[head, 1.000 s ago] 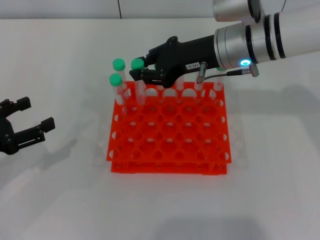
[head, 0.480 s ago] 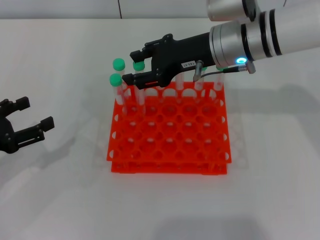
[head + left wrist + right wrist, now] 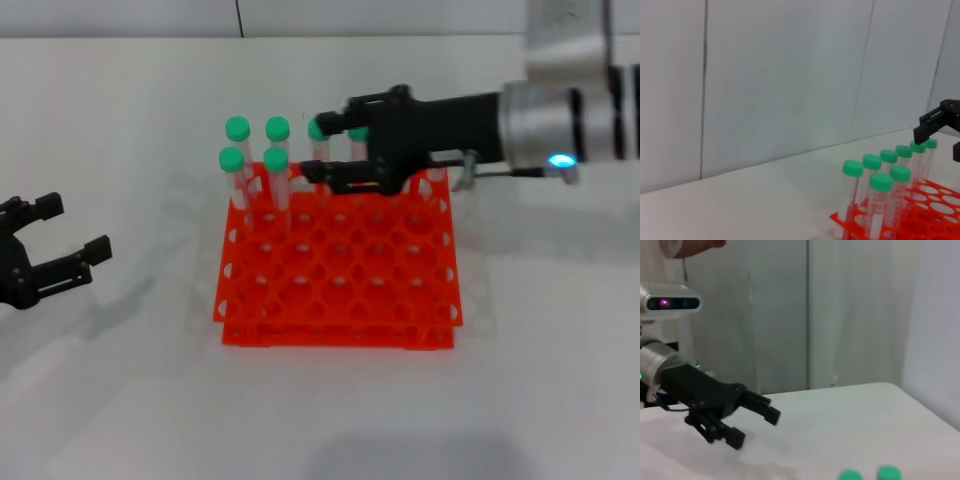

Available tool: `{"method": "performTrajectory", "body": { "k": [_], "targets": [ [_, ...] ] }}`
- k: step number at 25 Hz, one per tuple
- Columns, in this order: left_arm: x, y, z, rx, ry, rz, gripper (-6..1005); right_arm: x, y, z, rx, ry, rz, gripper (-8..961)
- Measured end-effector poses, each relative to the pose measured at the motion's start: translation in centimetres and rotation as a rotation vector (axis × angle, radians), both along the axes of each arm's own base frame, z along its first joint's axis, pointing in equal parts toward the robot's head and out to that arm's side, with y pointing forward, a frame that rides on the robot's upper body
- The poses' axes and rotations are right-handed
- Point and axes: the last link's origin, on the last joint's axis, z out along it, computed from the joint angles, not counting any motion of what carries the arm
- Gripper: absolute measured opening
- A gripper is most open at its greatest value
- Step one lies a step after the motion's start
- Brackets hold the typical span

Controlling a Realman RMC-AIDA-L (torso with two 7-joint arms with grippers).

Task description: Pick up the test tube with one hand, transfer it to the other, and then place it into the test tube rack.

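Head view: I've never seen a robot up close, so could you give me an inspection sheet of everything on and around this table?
Surface: white table, bare apart from the rack.
Job's things: orange-red test tube rack at the centre; green-capped tubes stand upright in its two back rows, and the other holes are empty.
Clutter: nothing seen.
Grippers: right gripper open, over the rack's back row, holding nothing; whether it touches a tube cannot be told. Left gripper open and empty, off to the rack's left.
Cables: thin grey cable at the right gripper's wrist.
Surroundings: pale panelled wall behind the table.
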Motion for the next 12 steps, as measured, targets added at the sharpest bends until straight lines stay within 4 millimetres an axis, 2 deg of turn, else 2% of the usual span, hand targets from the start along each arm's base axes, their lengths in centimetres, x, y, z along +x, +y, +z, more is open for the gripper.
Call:
{"method": "performTrajectory", "body": {
  "k": [6,11,12],
  "targets": [
    [0.7,0.3,-0.5,-0.014,-0.01,-0.051,894,5.2,-2.3,1.9,0.041,0.056,-0.083,618],
    [1.2,0.9,-0.6,-0.053,-0.023,-0.094,894,9.0,-4.5,2.3,0.097,0.13,-0.143,628],
    [1.3,1.0,-0.6,-0.066,-0.021,-0.101,894,9.5,-4.8,2.3,0.104,0.137,-0.151,659]
  ]
}}
